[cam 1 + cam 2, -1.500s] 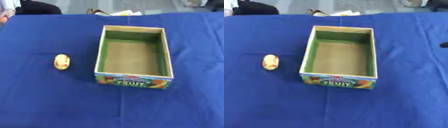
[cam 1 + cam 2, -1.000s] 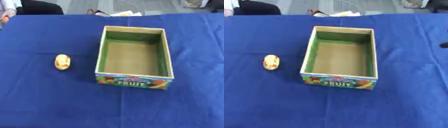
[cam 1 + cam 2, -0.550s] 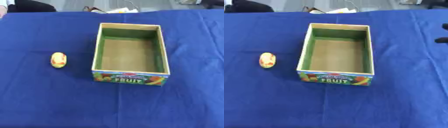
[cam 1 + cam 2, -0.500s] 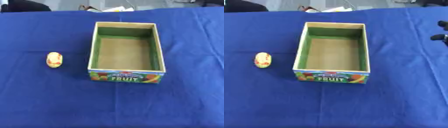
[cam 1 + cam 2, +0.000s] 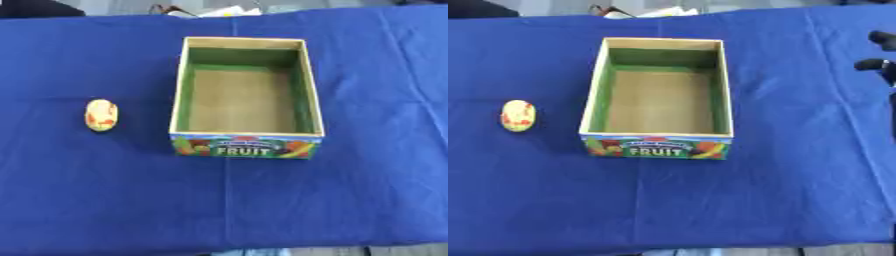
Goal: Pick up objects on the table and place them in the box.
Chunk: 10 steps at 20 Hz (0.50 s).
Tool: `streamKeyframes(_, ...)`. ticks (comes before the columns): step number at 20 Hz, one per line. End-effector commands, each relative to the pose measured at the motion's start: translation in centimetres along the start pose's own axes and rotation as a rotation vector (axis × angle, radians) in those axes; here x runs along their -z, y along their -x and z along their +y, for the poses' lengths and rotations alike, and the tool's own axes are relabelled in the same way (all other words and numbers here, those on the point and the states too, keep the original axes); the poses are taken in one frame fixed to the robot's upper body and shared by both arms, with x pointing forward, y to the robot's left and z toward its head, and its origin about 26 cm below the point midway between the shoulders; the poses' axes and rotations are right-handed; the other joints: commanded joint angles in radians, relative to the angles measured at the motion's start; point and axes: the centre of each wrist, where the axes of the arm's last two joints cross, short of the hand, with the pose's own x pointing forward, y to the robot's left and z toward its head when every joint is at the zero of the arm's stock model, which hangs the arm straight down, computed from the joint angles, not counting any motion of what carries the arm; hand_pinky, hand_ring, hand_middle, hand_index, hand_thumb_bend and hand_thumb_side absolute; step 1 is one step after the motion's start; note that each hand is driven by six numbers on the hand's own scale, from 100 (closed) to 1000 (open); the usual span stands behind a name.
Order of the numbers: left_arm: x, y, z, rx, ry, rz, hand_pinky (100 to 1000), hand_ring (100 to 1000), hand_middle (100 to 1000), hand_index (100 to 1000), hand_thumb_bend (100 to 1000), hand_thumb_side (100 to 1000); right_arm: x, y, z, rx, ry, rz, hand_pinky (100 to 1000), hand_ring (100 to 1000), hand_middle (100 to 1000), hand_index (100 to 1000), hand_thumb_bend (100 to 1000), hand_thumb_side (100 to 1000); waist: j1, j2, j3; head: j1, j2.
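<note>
Small yellow oval object with red patches (image 5: 101, 115), lying alone on the blue cloth-covered table (image 5: 105, 200), well left of the open cardboard box with green inner walls and a "FRUIT" label (image 5: 247, 149). Box interior bare brown. Black fingertips of the right hand (image 5: 881, 60) just inside the right edge; spread or curled, impossible to tell. Pale clutter beyond the far edge.
</note>
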Motion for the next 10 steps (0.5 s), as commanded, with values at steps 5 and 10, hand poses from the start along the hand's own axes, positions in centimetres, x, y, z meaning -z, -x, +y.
streamKeyframes(5,1.9,1.7,3.8,0.247,0.187,-0.063,594,562,591,873,100,710,0.6,-0.9,0.1,-0.022,-0.037,-0.043,558,770,526,864,100,1000,0.008,-0.006,-0.002,0.031,0.015)
streamKeyframes(10,4.1,2.6,5.5,0.457,0.445,-0.130,665,693,681,945,100,494,0.7,-0.9,0.2,-0.022,-0.057,-0.051,558,769,526,862,100,1000,0.009,-0.005,-0.003,0.033,0.013)
